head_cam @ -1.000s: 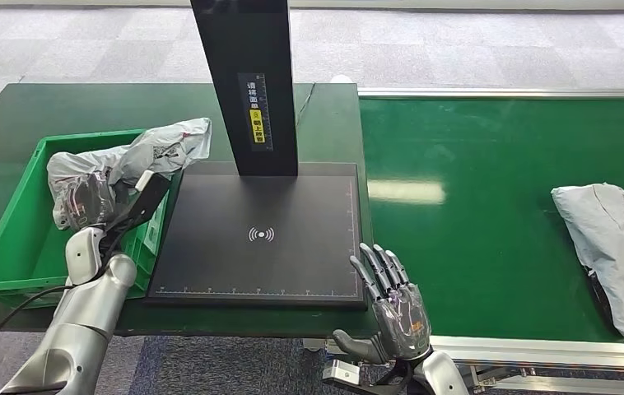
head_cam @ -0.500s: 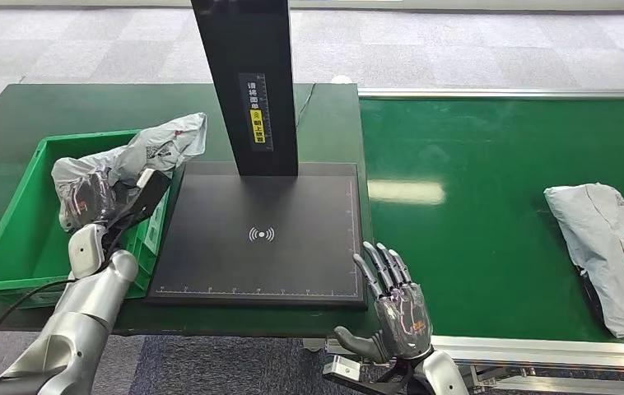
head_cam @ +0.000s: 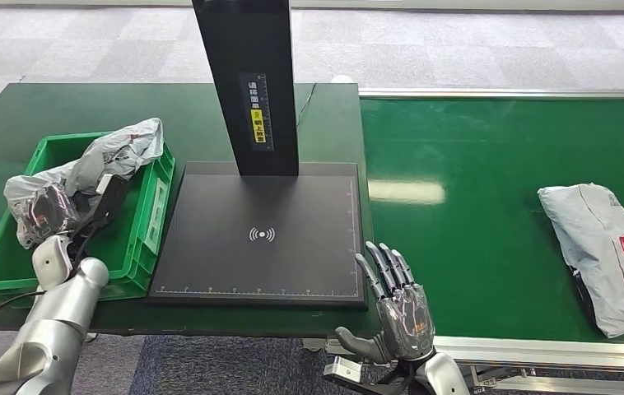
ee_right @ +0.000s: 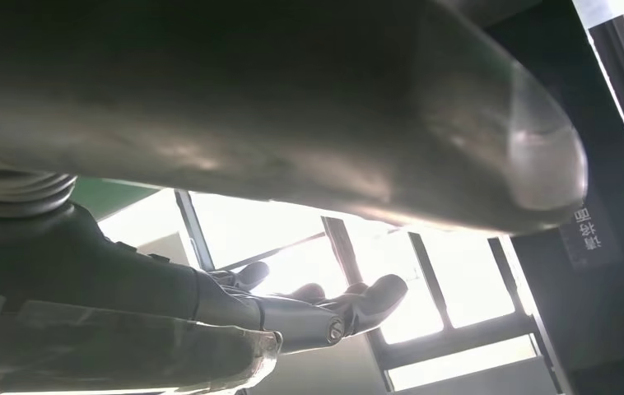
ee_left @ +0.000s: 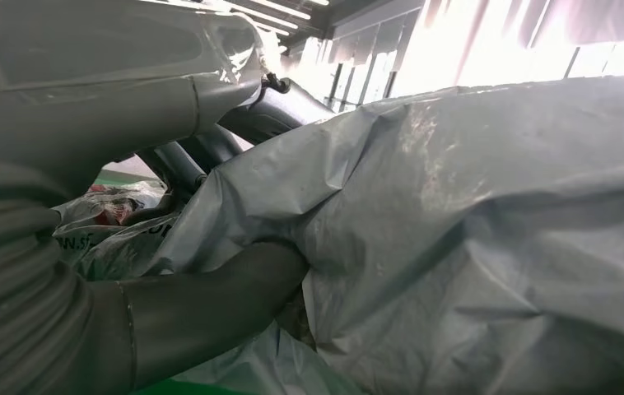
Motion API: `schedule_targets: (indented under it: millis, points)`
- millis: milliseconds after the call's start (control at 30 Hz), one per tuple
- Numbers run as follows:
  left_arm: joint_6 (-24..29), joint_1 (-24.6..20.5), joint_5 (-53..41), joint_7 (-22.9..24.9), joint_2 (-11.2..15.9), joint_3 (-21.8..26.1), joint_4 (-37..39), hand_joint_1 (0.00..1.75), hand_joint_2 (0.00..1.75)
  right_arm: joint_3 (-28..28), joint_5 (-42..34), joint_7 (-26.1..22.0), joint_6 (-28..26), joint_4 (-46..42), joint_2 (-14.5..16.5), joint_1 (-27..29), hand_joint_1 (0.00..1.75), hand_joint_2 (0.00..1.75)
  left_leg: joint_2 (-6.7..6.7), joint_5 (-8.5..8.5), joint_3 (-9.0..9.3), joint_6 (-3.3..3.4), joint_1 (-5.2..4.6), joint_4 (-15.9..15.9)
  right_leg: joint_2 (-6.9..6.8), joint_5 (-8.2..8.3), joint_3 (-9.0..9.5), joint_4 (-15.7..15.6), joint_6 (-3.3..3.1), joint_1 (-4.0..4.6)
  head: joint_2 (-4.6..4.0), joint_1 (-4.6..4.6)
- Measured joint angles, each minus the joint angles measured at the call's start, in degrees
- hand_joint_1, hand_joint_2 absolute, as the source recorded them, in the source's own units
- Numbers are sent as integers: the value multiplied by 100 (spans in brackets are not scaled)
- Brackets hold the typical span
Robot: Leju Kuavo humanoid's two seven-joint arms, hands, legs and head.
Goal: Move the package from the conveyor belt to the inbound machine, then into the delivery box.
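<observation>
A: What was seen nearest the camera?

B: The right hand (head_cam: 398, 317) was seen at the near edge of the table (head_cam: 37, 111), its fingers (head_cam: 384, 267) spread and stretched forward with nothing held. It was placed just beside the near right corner of the black scanner pad (head_cam: 259, 234).

A: And the left hand (head_cam: 45, 216)?

B: It was found over the green box (head_cam: 148, 206), wrapped around a crumpled grey package (head_cam: 115, 152). In the left wrist view the thumb (ee_left: 210, 300) was seen pressed into the folds of the plastic, so the package was gripped. The package was held above the box's far half, with its upper end raised over the far rim; whether its lower end touched the box floor could not be told.

A: What was seen further out?

B: A black post (head_cam: 247, 82) was seen rising from the far edge of the pad, marked with a yellow and white label (head_cam: 257, 111). To the right, a second grey package (head_cam: 609, 251) with red print was lying flat on the green conveyor belt (head_cam: 473, 164), well apart from both hands. Grey floor tiles (head_cam: 457, 49) were seen beyond the table.
</observation>
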Motion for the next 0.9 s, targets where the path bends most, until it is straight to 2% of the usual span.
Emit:
schedule_targets:
  millis: [333,367,467,500,900]
  points:
    - [-73,11,-132,56,133,45,78,175,175,-2,38,0,75,-27,1,8,0,0,3,-1,3,-1,0,-1,2,0,0,0,0,0,0,-2]
    - [-73,11,-133,58,136,46,80,157,175,-2,39,0,76,-29,1,8,0,0,3,-1,3,-1,0,-1,2,0,0,0,0,0,0,-2]
    - [-76,10,-138,64,142,50,86,26,175,-2,39,0,79,-34,1,8,0,0,3,-1,4,-1,0,-1,2,0,1,0,0,0,0,-2]
    - [-74,10,-144,67,142,53,87,0,175,-2,39,0,82,-34,1,8,0,0,3,-1,4,-1,0,-1,2,0,1,0,0,0,0,-2]
    - [174,103,4,-310,42,191,-82,0,175,-1,65,0,158,-50,1,18,0,0,3,-1,5,-1,0,-1,3,0,1,0,0,0,0,-2]
